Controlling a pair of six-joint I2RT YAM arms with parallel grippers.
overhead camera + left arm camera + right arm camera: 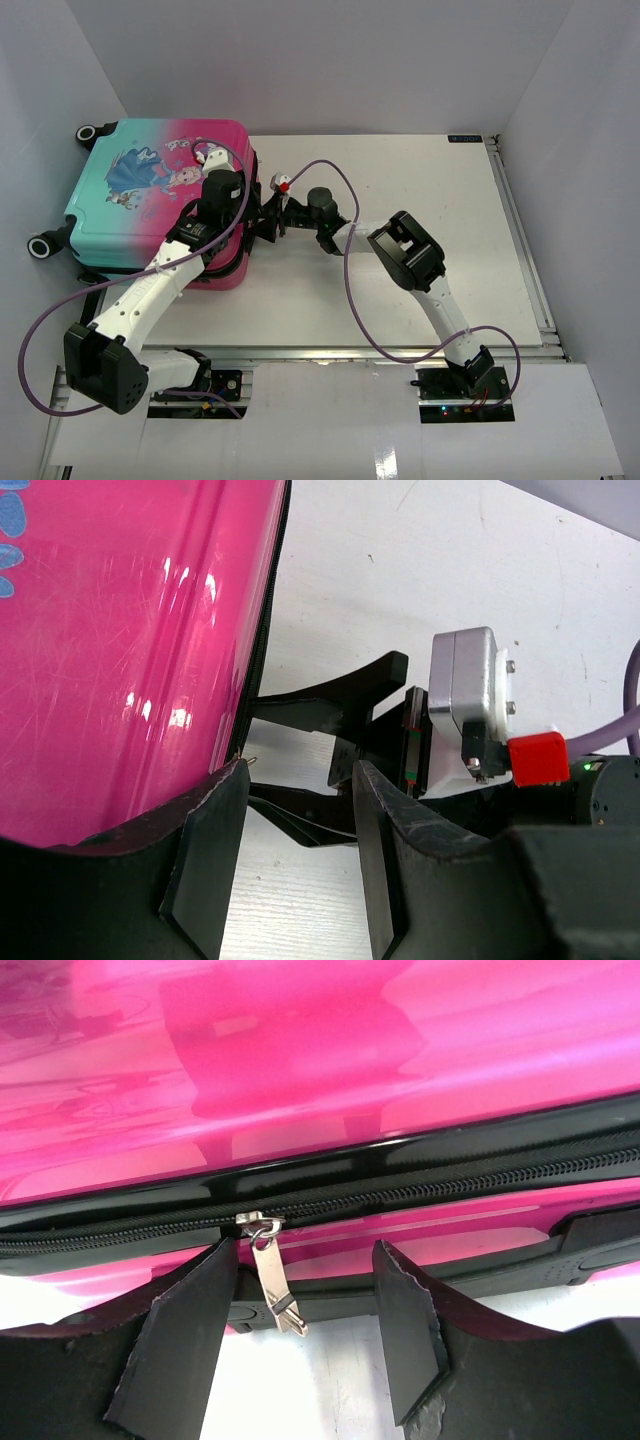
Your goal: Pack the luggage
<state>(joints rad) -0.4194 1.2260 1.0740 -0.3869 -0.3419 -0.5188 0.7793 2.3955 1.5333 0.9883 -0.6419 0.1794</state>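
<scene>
Right pincer spread, straddling zip pull on luggage seam — nothing gripped. Left pincer spread too, at the shell's right edge. I read both arms stretched toward luggage — lying shut, far-left corner of table.

My luggage fades from teal to glossy pink and carries a cartoon princess print in a blue dress. Its wheels are black with white hubs. The zipper is black and its pull is silver. The table is white. My arms are white with black joints, and my cables are purple. My left tool and right tool are matte black. The right wrist's housing is silver-white, with a red block.
</scene>
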